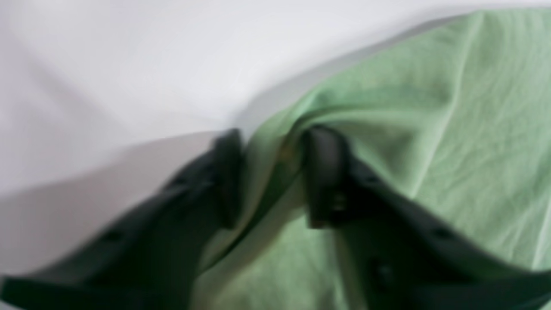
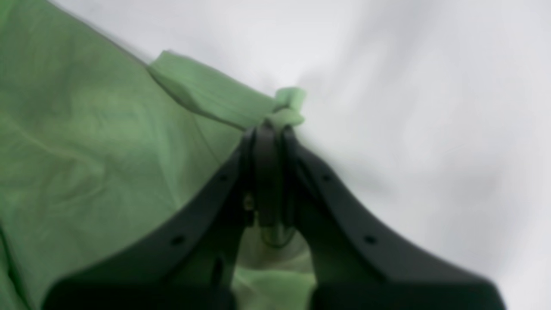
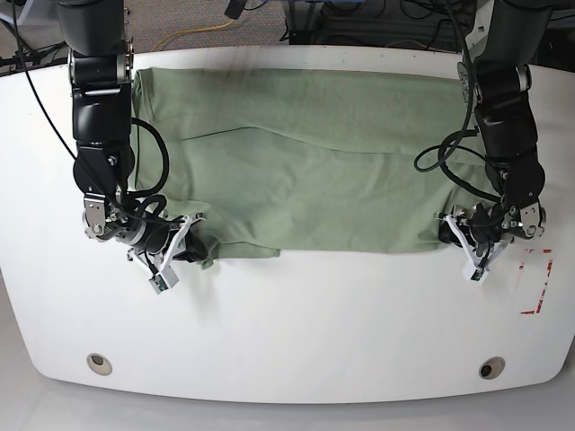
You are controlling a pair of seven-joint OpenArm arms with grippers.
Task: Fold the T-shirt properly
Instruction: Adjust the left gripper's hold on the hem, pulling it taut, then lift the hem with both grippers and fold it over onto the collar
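T-shirt (image 3: 305, 171): pale sage-green, soft and wrinkled cotton, spread flat as a wide band across the far half of the white table (image 3: 287, 323).
Right gripper (image 2: 269, 129): black fingers pressed together, pinching a bunched hem corner at the shirt's near left edge.
Left gripper (image 1: 271, 172): black fingers apart, a raised fold of fabric between them, at the near right corner.
Table: smooth, glossy, rounded; red marking (image 3: 537, 283) near the right edge.
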